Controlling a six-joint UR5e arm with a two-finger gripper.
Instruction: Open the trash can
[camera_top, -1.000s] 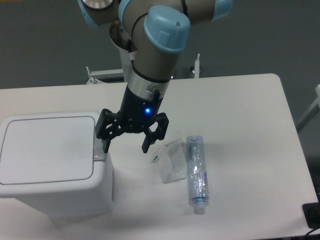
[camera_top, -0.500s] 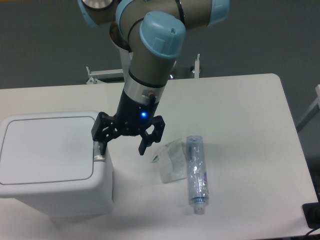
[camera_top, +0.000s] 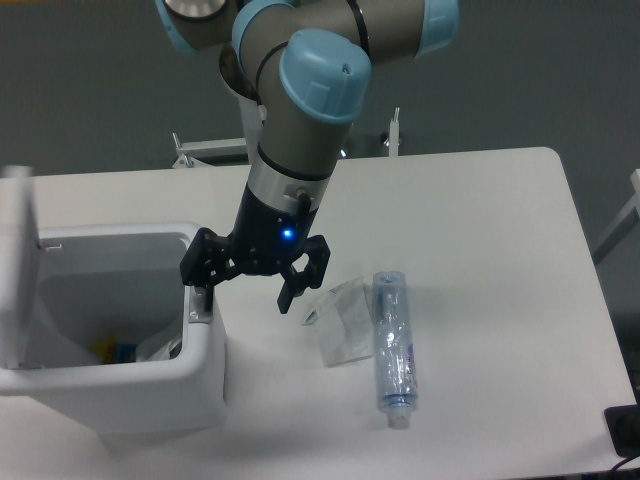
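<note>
The white trash can (camera_top: 150, 385) stands at the table's front left with its lid (camera_top: 18, 270) swung up on the left side, standing near vertical. The inside shows, with some rubbish at the bottom. My gripper (camera_top: 245, 300) is open and empty, pointing down at the bin's right rim. Its left fingertip (camera_top: 205, 300) rests on the small grey latch button (camera_top: 199, 316); the right finger hangs over the table beside the bin.
A crumpled clear plastic wrapper (camera_top: 340, 318) and a clear plastic bottle (camera_top: 393, 350) lie on the white table (camera_top: 480, 250) right of the gripper. A metal frame (camera_top: 215, 150) stands behind the table's far edge.
The gripper moved slightly left and down onto the latch button. The trash can lid, shut in the earlier frames, has sprung open and now stands upright at the left.
</note>
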